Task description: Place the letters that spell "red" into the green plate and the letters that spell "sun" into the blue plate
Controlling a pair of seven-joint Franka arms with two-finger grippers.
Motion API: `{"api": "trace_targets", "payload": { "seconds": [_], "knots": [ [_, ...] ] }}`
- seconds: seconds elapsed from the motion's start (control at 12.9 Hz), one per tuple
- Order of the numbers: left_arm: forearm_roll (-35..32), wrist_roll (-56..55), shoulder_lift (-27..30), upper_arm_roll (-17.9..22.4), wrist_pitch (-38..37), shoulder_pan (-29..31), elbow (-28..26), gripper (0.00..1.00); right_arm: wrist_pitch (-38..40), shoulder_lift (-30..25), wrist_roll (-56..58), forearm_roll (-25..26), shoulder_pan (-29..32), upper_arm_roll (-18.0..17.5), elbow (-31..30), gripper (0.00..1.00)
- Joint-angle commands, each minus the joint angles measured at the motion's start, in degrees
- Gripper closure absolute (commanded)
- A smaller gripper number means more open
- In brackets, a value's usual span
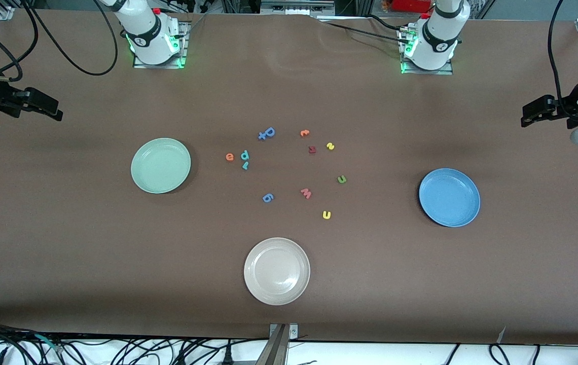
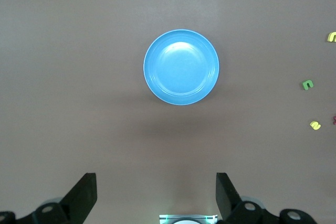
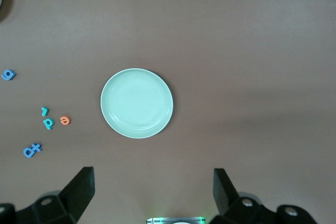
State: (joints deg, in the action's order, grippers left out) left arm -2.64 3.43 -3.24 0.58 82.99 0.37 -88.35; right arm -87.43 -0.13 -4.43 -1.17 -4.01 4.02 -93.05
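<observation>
Front view: white plate (image 1: pixel 277 271) nearest; six task letters loose mid-counter, e (image 1: pixel 229 157), d (image 1: pixel 244 154), r (image 1: pixel 245 165) beside green plate (image 1: pixel 160 165); s (image 1: pixel 330 146), u (image 1: pixel 326 215), n (image 1: pixel 341 179) nearer blue plate (image 1: pixel 449 197). Left pincer (image 2: pixel 156 195) over blue plate, right pincer (image 3: pixel 153 192) over green plate, both wide open, empty.

Both arms wait raised — left hand (image 2: pixel 153 195) and right hand (image 3: pixel 153 195) spread wide, holding nothing.
</observation>
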Motion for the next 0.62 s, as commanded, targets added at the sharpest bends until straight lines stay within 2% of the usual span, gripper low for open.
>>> {"api": "trace_targets", "payload": {
  "seconds": [0.0,0.23,0.54],
  "knots": [
    [0.53,-0.09,0.25,0.3,0.59,-0.46,-0.33,0.0,0.24,1.0,0.02,-0.94,-0.3,0.02,0.51,0.0],
    [0.53,-0.09,0.25,0.3,0.59,-0.46,-0.33,0.0,0.33,3.81,-0.06,-1.03,-2.23,-0.06,0.59,0.0],
    [0.53,-0.09,0.08,0.3,0.59,-0.55,-0.41,0.0,-3.89,8.55,-0.76,-1.03,-7.14,-0.15,2.61,0.0]
  ]
}}
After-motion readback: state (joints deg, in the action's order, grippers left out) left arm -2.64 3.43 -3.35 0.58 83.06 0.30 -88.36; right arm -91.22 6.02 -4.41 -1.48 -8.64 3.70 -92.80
